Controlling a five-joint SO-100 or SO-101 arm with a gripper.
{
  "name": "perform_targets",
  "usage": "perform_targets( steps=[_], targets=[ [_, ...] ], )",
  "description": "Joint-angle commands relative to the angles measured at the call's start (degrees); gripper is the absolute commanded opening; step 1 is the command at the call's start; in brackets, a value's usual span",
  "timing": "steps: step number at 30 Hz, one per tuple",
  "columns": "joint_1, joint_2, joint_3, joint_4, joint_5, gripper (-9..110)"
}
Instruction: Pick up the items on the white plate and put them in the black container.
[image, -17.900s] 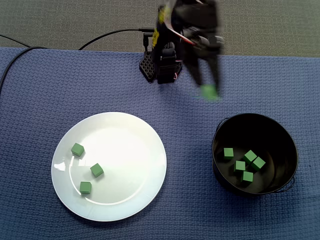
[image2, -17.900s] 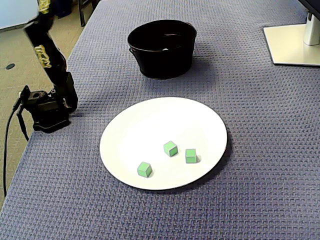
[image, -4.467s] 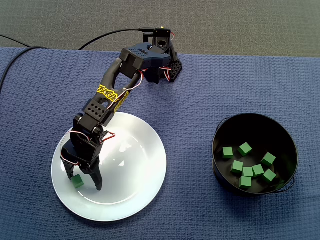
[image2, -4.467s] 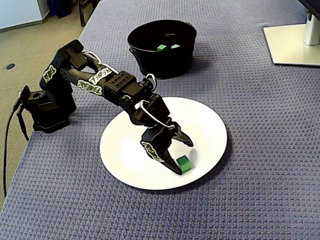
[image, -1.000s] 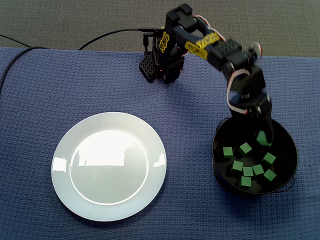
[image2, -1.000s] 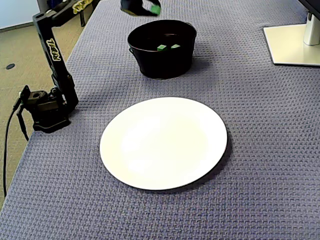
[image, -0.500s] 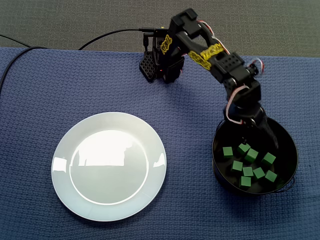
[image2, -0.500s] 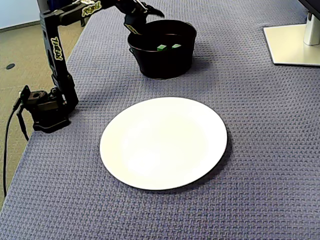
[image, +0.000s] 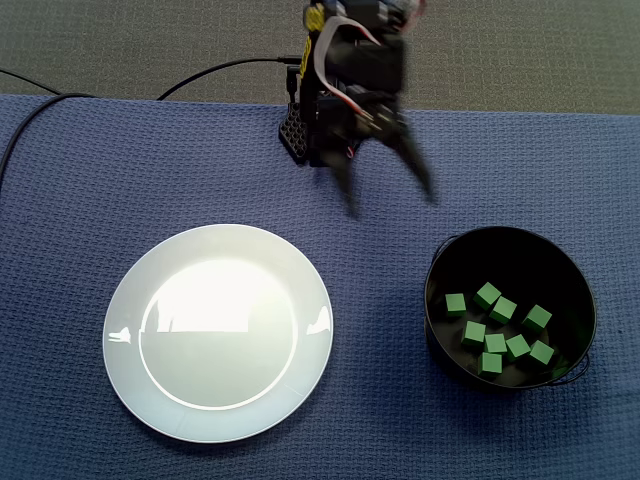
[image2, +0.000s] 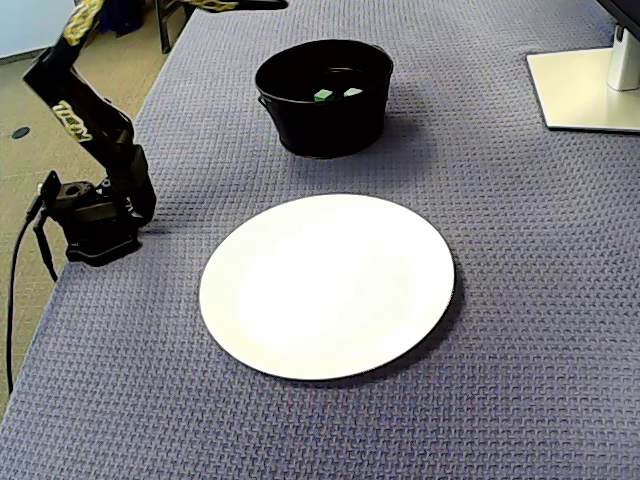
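While the gripper (image: 391, 203) is held beside the arm's base with its jaws spread wide, nine green cubes (image: 495, 343) are seen lying in the black container (image: 545, 262), well apart from the jaws, to their right in the view from above. The white plate (image: 218, 330) is set at the left in that view.

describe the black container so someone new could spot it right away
On the blue cloth, in a fixed view from above, look right of the white plate. There stands the black container, round and deep, with green cubes inside; the plate beside it is flat, white and bare.
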Motion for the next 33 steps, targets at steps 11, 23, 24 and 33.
perform_targets(
  steps=[11,23,24,33],
  targets=[
    [9.5,35.9,63.0,-20.6,-26.5,26],
    [-2.6,44.5,95.7,-29.9,-31.6,25],
    [-3.5,45.1,95.7,-27.2,-31.5,24],
    [-7.6,52.6,95.7,-5.9,-38.6,14]
  ],
)
